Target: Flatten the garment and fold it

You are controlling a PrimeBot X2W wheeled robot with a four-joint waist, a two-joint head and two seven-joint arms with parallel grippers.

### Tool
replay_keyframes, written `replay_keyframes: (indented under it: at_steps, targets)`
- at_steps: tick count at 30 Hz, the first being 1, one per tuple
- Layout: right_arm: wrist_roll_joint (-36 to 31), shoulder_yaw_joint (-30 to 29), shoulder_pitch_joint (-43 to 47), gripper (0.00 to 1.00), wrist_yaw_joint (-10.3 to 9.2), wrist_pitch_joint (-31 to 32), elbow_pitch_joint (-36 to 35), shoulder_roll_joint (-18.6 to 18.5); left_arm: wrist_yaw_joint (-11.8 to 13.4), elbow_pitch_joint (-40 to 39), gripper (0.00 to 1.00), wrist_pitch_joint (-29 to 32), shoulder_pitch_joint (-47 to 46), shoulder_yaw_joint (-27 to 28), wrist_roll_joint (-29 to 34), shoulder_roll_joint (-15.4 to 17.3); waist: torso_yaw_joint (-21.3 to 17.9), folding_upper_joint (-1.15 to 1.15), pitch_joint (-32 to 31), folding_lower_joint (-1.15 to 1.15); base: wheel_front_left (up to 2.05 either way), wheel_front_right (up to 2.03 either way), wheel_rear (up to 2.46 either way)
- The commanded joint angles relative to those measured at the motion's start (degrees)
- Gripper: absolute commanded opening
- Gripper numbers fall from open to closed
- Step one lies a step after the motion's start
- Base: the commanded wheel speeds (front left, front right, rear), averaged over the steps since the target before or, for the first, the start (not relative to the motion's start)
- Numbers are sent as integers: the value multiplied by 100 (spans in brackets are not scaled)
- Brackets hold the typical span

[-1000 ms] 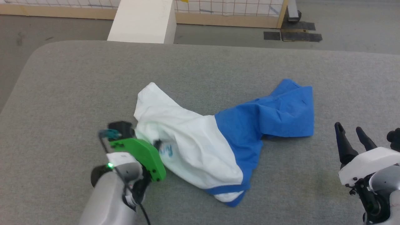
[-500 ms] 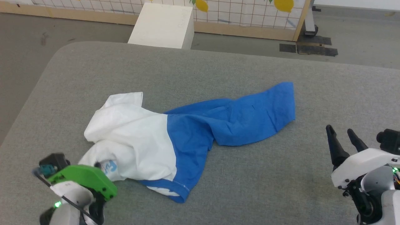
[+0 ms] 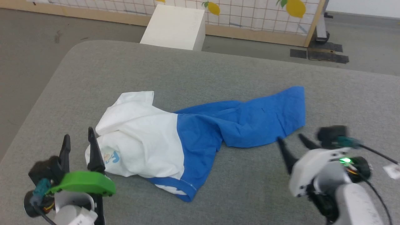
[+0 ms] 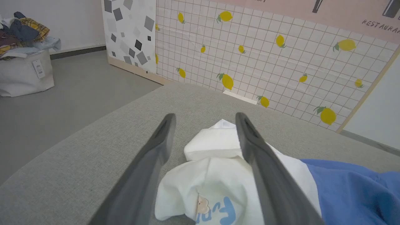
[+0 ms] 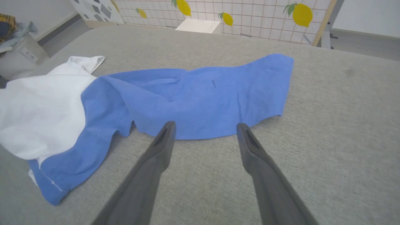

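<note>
We look down on a wide grey cloth-covered table (image 3: 218,72) standing on a grey floor (image 3: 28,34). A tiled panel (image 3: 250,12) printed with lemons runs along the far side, and a white box (image 3: 175,28) stands just before it. In the left wrist view a pale bag (image 4: 25,72) heaped with clothes sits on the floor, well off to one side. The garment (image 3: 150,147) lies crumpled on the table between our two grippers, its white body bunched toward our left and its blue part stretching toward our right. Our left gripper (image 3: 78,132) has its fingers (image 4: 147,168) spread wide and grips nothing. The white bunch lies between them and just past the tips, partly hidden under the finger nearer the blue cloth, and the light-blue logo (image 4: 218,209) shows low between the two fingers. We cannot tell whether that finger touches the cloth. Our right gripper (image 3: 290,138), blurred in the head view, is also spread wide and holds nothing. In the right wrist view its fingers (image 5: 147,175) hang over bare table and point at the near edge of the blue cloth, which lies just beyond the fingertips and reaches out past both of them. The white part lies well out beyond the left-hand finger of that view.
</note>
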Motion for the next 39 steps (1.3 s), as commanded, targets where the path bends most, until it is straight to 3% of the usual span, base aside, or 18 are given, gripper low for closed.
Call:
replay_keyframes:
  at_steps: [1, 10, 18, 24, 25, 26, 33, 39]
  targets:
    - [-182, 194, -152, 100, -8, 111, 63, 8, -40, 7, 100, -125, 134, -15, 105, -32, 81, 0, 43, 0, 0, 0, 0]
    - [-765, 1495, -1261, 100, -8, 1066, 949, 8, -87, -25, 100, -296, 172, -93, 334, -350, 416, 0, 368, 0, 0, 0, 0]
    - [-1286, 1775, -2132, 100, -8, 1585, 2088, 8, -265, 36, 100, -299, -97, -198, 282, -520, 702, 0, 786, 0, 0, 0, 0]
    - [-1224, 2043, -2289, 100, -8, 1928, 2739, 8, -325, 104, 100, -300, -182, -189, 248, -572, 723, 0, 880, 0, 0, 0, 0]
    - [-1173, 2061, -2307, 33, -8, 1946, 2795, 8, -326, 106, 100, -300, -183, -173, 247, -578, 705, 0, 878, 0, 0, 0, 0]
    - [-1111, 2082, -2327, 0, -8, 1907, 2808, 8, -324, 106, 100, -300, -182, -159, 249, -582, 685, 0, 874, 0, 0, 0, 0]
    - [-610, 1540, -2428, 0, -8, 1148, 2367, -20, -362, 111, 100, -300, -199, -67, 301, -599, 465, 0, 682, 0, 0, 0, 0]
    - [-415, 522, -2179, 0, -8, 918, 1341, -462, -397, 91, 100, -300, -121, 25, 384, -602, 196, 0, 427, 0, 0, 0, 0]
